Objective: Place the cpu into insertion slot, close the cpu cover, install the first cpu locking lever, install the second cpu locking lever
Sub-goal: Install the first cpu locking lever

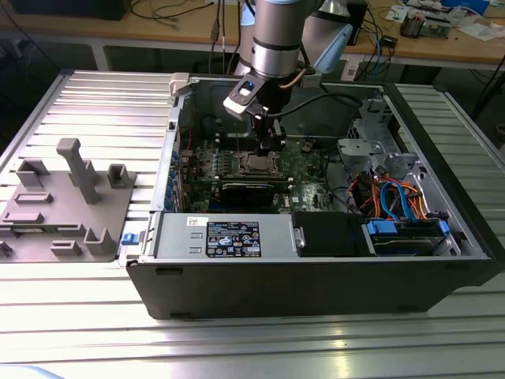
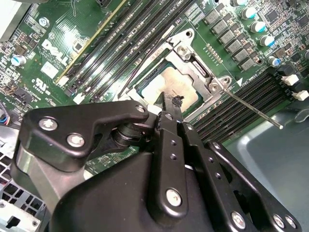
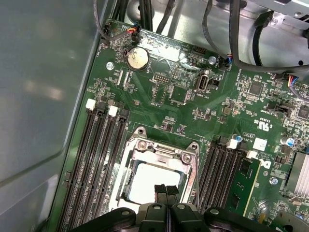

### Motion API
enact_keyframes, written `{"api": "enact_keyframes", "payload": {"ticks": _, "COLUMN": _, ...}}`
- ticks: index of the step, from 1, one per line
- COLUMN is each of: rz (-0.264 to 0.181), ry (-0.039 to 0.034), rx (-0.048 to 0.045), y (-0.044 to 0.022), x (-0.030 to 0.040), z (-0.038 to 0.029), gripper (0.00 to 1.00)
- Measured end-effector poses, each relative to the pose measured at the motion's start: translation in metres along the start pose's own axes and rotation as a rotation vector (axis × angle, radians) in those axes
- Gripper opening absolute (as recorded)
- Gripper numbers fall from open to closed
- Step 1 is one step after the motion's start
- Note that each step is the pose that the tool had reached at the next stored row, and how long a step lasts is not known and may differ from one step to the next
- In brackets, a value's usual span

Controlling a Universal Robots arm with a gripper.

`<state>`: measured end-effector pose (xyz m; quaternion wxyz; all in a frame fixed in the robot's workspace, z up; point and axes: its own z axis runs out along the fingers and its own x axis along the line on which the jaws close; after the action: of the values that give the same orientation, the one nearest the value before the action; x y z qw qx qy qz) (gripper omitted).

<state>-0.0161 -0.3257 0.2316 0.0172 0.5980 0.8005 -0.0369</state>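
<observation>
Silver-grey and flat, the cpu (image 3: 153,180) sits in the insertion slot (image 3: 126,166) on the green motherboard (image 3: 212,111), so the first step looks done. Over it lies the cpu cover (image 3: 161,149), its metal frame ringing the chip with the window showing the bright top; in the second wrist view the cpu (image 2: 166,84) shines through the cover (image 2: 193,50) in the same way, so I judge the cover down or close to it. One thin locking lever (image 2: 253,112) in the second wrist view juts free, slanting away from the socket corner over the memory slots (image 2: 241,104), and a second dark wire lever (image 2: 145,58) angles across the far side, so neither appears latched; the lever work seems left to do. The gripper (image 3: 165,192) comes straight down from above, the arm's wrist vertical over the open computer case (image 1: 316,284) in the exterior view, the gripper (image 1: 271,142) poised right above the socket. Its fingers (image 3: 160,191) are pressed together, tips meeting with nothing between them, hovering just at the near edge of the chip; whether they touch it I cannot tell.
</observation>
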Motion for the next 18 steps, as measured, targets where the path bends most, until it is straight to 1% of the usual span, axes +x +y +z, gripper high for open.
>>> {"api": "enact_keyframes", "payload": {"ticks": 10, "rz": -0.03, "ry": -0.0012, "rx": -0.0022, "y": 0.0, "x": 0.0, "z": 0.0, "gripper": 0.11}}
{"api": "enact_keyframes", "payload": {"ticks": 18, "rz": -0.066, "ry": -0.0025, "rx": -0.0048, "y": 0.0, "x": 0.0, "z": 0.0, "gripper": 0.11}}
